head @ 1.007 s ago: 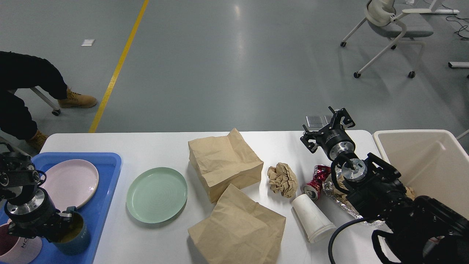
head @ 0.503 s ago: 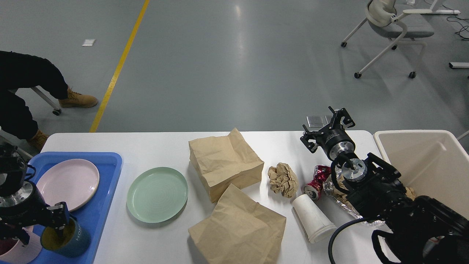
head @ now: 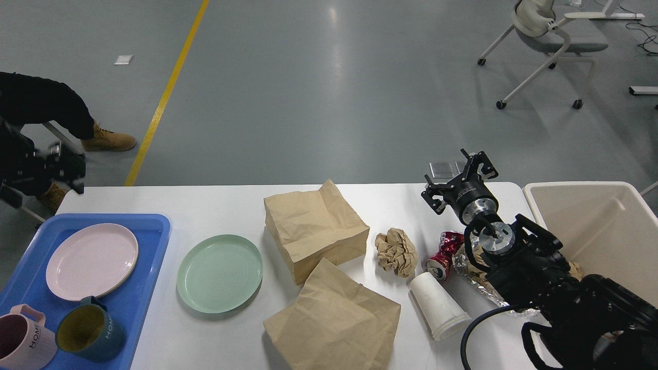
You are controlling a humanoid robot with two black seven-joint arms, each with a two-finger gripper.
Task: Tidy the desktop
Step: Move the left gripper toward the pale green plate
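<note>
Clutter still covers the white surface [head: 236,205] that spans most of your view: a green plate [head: 220,273] left of centre, two brown paper bags [head: 314,232] [head: 334,318] in the middle, then a crumpled paper ball [head: 396,251], a crushed red can [head: 445,254] and a white paper cup [head: 438,305] lying on its side toward the right. None of these has shifted since the earlier frames.

What has changed is your left hand [head: 56,167]. A second ago it sat over the blue tray [head: 149,241] at the teal mug [head: 92,333]; now it is pulled up and back past the surface's far left corner, blurred, so you cannot tell whether its fingers are spread or pressed together. The teal mug stands free on the tray, touching the pink mug [head: 23,343], with the pink plate [head: 92,260] just behind them.

Your right hand [head: 460,177] has not moved: it hovers above the far right edge of the surface with its fingers spread and nothing between them, near the beige bin [head: 596,226].
</note>
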